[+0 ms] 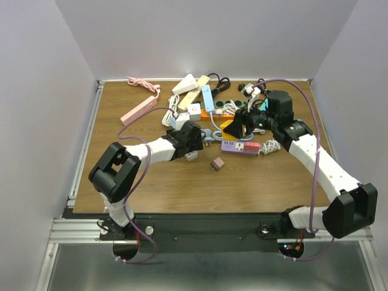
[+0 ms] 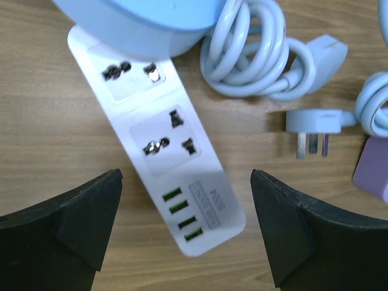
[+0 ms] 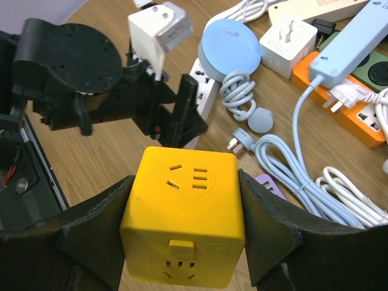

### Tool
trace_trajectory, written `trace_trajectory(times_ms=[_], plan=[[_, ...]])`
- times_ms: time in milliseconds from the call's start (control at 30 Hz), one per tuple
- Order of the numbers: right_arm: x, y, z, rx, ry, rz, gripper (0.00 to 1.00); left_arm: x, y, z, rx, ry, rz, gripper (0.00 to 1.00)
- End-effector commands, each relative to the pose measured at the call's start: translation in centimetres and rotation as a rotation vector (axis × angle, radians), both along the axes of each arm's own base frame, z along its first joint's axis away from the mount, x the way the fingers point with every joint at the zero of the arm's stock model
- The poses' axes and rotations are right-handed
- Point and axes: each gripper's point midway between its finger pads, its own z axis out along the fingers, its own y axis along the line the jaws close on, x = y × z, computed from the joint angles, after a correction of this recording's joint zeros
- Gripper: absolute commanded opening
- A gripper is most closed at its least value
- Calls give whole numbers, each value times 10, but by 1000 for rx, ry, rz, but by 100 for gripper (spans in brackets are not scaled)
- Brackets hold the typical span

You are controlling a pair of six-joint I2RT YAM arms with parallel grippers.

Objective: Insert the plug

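Note:
My right gripper [image 3: 185,182] is shut on a yellow cube socket [image 3: 185,230], held above the table with a socket face turned up; the cube [image 1: 231,127] shows orange-yellow in the top view. My left gripper [image 2: 185,179] stands open, empty, over a white power strip [image 2: 176,151] with green USB ports. A pale blue plug [image 2: 312,124] with bare prongs lies right of that strip, beside its coiled cable [image 2: 254,54]. A small brown plug [image 1: 217,163] lies alone on the wood. A white adapter [image 3: 159,30] sits behind the left gripper [image 1: 194,147].
Several power strips crowd the back of the table: orange [image 1: 223,113], light blue [image 1: 208,97], cream [image 1: 193,97], pink [image 1: 139,110], with a purple one in front of them. A round blue hub [image 3: 230,45] lies by the left gripper and white cables [image 3: 339,188] lie by the right gripper.

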Motion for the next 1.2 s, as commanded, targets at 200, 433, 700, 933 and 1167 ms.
trace_trajectory(times_ms=[200, 433, 700, 933, 1167], plan=[[-9, 6, 37, 63, -107, 58, 0, 18, 21, -29, 95, 49, 32, 85], [-13, 6, 40, 68, -117, 69, 0, 2, 39, -21, 65, 52, 34, 8], [-7, 7, 40, 71, -114, 56, 0, -38, 78, 18, 46, -20, 136, 0], [-3, 7, 35, 69, -107, 51, 0, -65, 55, 53, -54, -86, -44, 0], [0, 8, 31, 63, -96, 46, 0, -98, 4, 40, -49, -33, -308, 0]])
